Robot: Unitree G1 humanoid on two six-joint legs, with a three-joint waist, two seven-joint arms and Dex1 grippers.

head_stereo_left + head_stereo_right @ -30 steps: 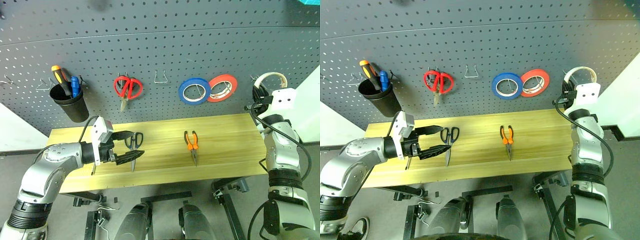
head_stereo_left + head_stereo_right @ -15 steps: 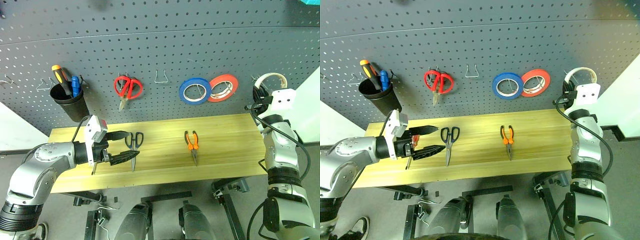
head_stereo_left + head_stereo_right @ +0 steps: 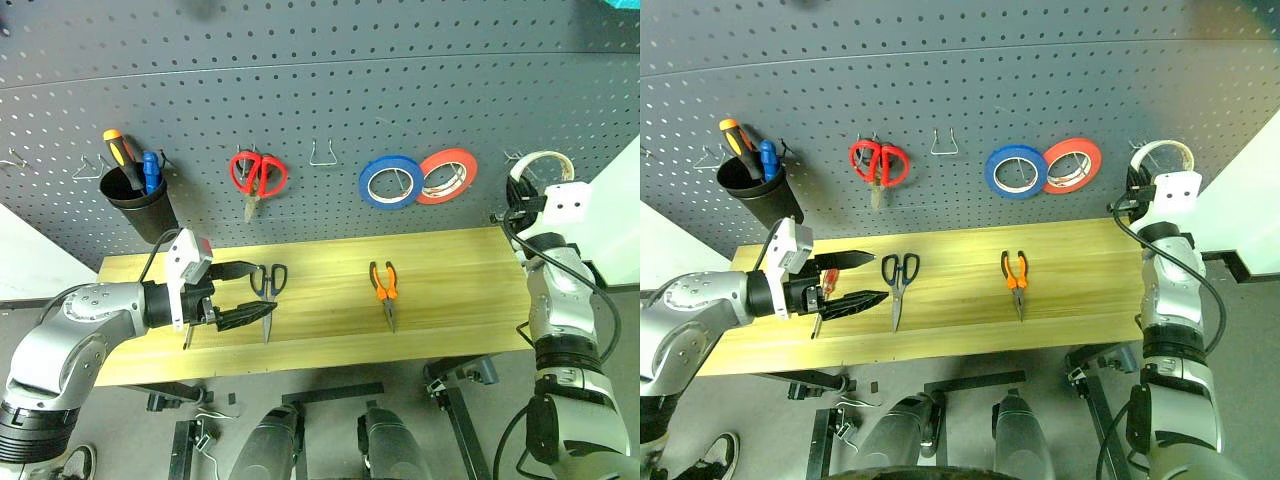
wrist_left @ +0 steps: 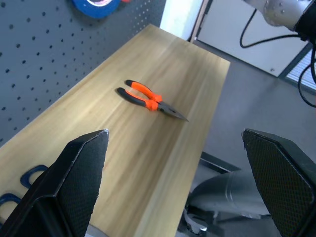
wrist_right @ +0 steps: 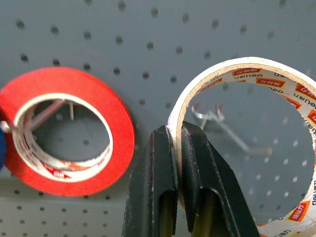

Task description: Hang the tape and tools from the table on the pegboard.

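Tape is pinched in the closed right gripper, one finger inside the ring, one outside. It sits against the pegboard, ring framing a wire hook just behind it. Compared with a second ago the ring reads slightly lower against the board, otherwise unchanged. My read: hang is nearly done, ring needs to settle over the hook before release.

Left gripper is open and empty, still toward the table's left end; in the left eye view its tips still overlap the black scissors. Screwdriver lies under that gripper, partly hidden. Pliers well beyond, mid-table. So none of the three tools is picked up yet.

Room: red tape roll hangs just beside the right gripper, so little slack on that side. The board's right edge is close on the other. Table around the pliers is bare, easy approach. An empty hook is free between the red scissors and blue roll.
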